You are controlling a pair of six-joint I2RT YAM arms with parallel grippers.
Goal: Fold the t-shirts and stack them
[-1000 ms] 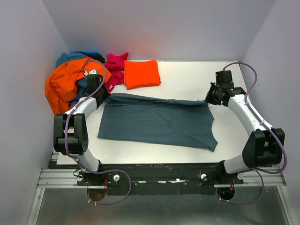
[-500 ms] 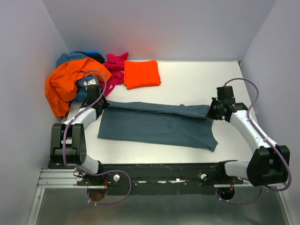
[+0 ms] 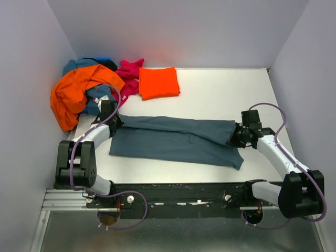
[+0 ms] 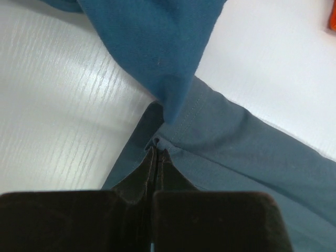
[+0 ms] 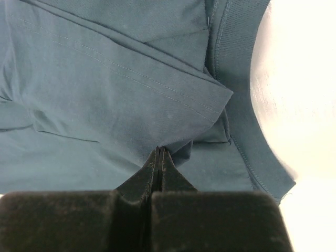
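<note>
Currently you are pinching the grey shirt (image 3: pixel 173 142) mid-fold, left gripper (image 4: pixel 157 150) and right gripper (image 5: pixel 159 151) clamped shut on it; one orange shirt (image 3: pixel 157 82) is lying folded, a pile (image 3: pixel 73 95) waiting.

Found white tabletop (image 3: pixel 220 94) enclosed on three sides by plain, pale lavender-grey panels: back wall (image 3: pixel 173 31), left wall (image 3: pixel 26 79), right wall (image 3: pixel 310 63). Noted fine wood-grain striping and a soft sheen on the tabletop in the left wrist view; saw bright glare on the same surface in the right wrist view. Recorded even, diffuse lighting with faint shadows. Noted slight reddish tint low on back wall. Found aluminium rail (image 3: pixel 63 198) along near table edge, dull metal sheet (image 3: pixel 178 236) below it.
</note>
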